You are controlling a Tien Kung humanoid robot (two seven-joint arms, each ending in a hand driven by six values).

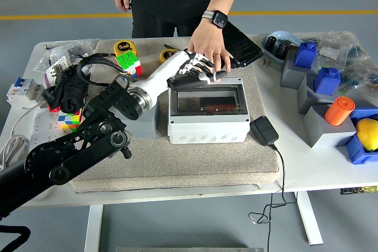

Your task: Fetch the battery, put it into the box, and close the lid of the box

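Observation:
The grey box (207, 125) sits on the beige mat (177, 163) in the middle of the head view. Its dark see-through lid (208, 100) lies flat over the opening. Something dark with a reddish patch (208, 109) shows dimly through the lid; I cannot tell if it is the battery. My left hand (198, 70), white with black joints, hovers at the lid's far edge with fingers loosely spread, holding nothing. A person's hand (208, 46) with a wristwatch rests just behind my fingers, touching or nearly touching them.
A black charger (264, 130) and its cable lie right of the box. Behind it are two yellow tape measures (125, 46), a colour cube (127, 63) and a black flat case (241, 42). Grey blocks with blue boxes (307, 54), an orange cylinder (339, 110) and a yellow ball (367, 133) crowd the right.

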